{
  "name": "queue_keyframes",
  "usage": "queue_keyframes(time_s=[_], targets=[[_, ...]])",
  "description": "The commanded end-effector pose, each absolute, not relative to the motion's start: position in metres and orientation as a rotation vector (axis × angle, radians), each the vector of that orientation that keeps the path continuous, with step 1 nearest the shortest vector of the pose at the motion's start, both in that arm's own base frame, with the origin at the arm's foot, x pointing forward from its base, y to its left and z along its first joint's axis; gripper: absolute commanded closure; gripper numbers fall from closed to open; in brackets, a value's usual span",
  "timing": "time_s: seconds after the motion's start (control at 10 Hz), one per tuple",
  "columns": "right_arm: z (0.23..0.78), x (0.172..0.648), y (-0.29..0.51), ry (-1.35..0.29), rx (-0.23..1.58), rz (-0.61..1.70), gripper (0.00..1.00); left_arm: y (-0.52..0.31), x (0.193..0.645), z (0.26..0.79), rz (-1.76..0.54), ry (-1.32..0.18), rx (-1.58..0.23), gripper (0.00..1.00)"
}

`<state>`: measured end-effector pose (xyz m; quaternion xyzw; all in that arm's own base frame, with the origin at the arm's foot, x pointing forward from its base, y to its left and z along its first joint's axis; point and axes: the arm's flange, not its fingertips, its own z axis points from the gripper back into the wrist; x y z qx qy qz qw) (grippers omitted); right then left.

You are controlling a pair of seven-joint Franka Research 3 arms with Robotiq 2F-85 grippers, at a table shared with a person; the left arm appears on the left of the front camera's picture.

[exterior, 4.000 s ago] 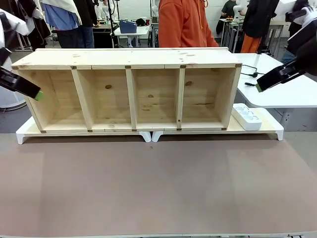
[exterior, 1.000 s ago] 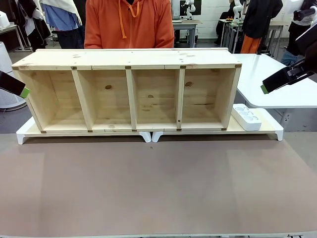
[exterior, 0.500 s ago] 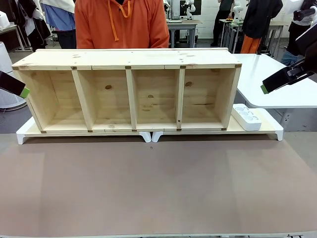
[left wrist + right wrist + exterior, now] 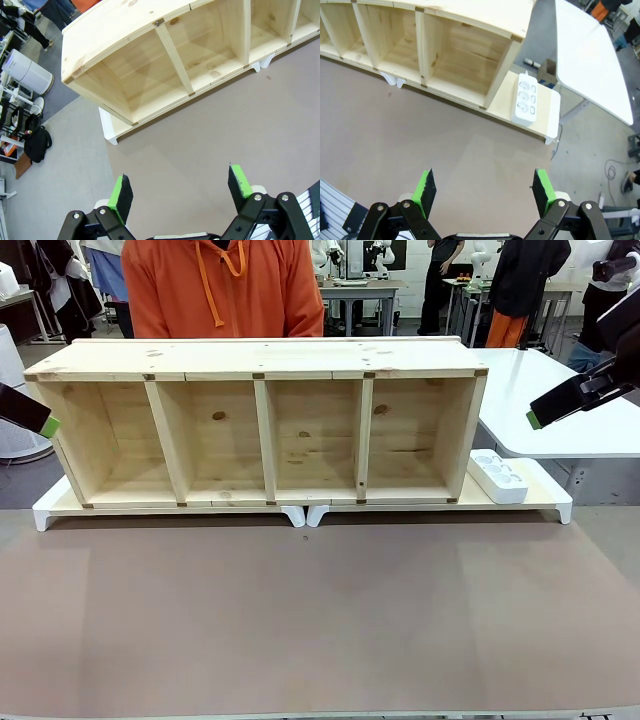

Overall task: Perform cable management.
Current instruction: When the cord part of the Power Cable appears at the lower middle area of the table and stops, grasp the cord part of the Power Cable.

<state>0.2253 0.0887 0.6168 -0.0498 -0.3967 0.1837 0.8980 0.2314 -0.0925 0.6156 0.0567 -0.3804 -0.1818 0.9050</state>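
Brown tabletop [image 4: 320, 620], wooden shelf [image 4: 265, 360] at its far side, power strip [image 4: 498, 476] right of it.
Above it the left gripper [image 4: 177, 173] and right gripper [image 4: 483, 172] hover, fingers apart; where the cable lies, I cannot tell.

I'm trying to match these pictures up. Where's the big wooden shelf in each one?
Front view: wooden shelf across the middle.
Left wrist view: shelf slanting across the top.
Right wrist view: shelf along the top left.
Shared landmark: the white stand under it.
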Motion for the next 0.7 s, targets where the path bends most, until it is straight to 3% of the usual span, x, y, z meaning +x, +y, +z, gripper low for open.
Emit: queue_keyframes(time_s=[0.0,0.6], targets=[[0.6174,0.2255,0.0881,-0.825,-0.104,0.377,0.00,-0.0935,0.2338,0.6157,-0.381,-0.793,0.121,0.00],[0.6174,0.2255,0.0881,-0.825,-0.104,0.377,0.00,-0.0935,0.2338,0.6157,-0.381,-0.793,0.121,0.00]])
